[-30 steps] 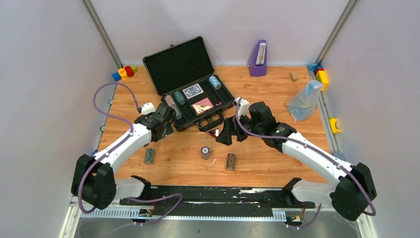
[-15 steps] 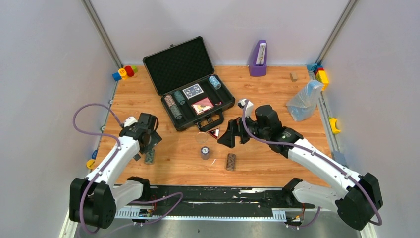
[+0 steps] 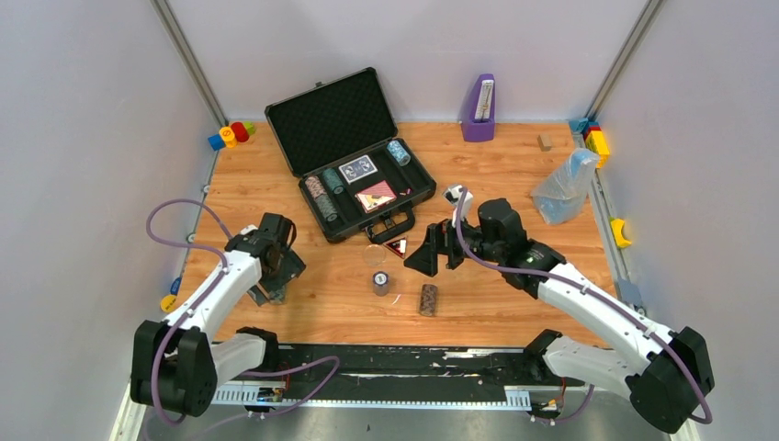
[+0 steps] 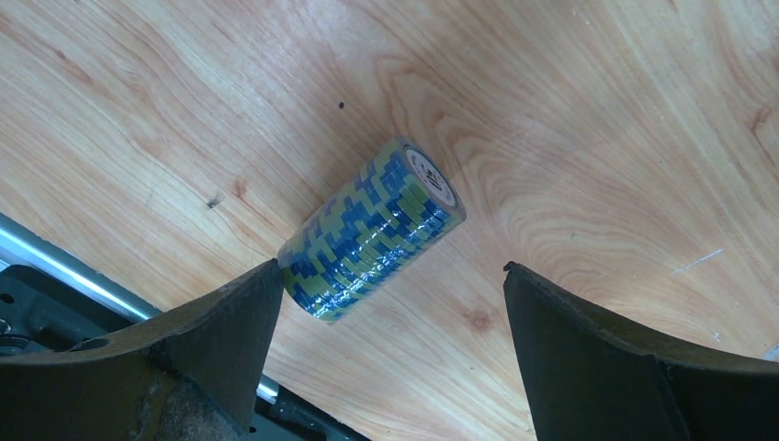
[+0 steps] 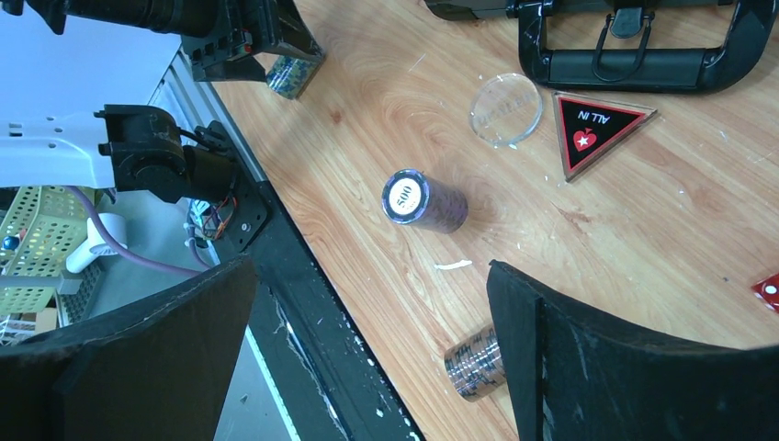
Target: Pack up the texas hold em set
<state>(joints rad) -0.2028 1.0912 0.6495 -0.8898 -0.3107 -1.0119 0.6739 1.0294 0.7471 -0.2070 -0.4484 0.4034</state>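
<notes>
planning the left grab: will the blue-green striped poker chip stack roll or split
Lying on its curved side on the wooden table, the blue-green striped chip stack would likely roll if pushed. Its glossy look suggests film wrap, so it probably holds together.

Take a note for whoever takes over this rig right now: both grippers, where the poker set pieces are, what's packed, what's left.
Left gripper: open, hovering above the blue-green chip stack lying on the table; not gripped.
Right gripper: open, empty, near the upright purple chip stack.
Done: case open, holding some chip stacks, blue deck, red deck.
Left: those two stacks, brown stack, triangular button, clear disc, red die, all on the table; then close the lid.
</notes>
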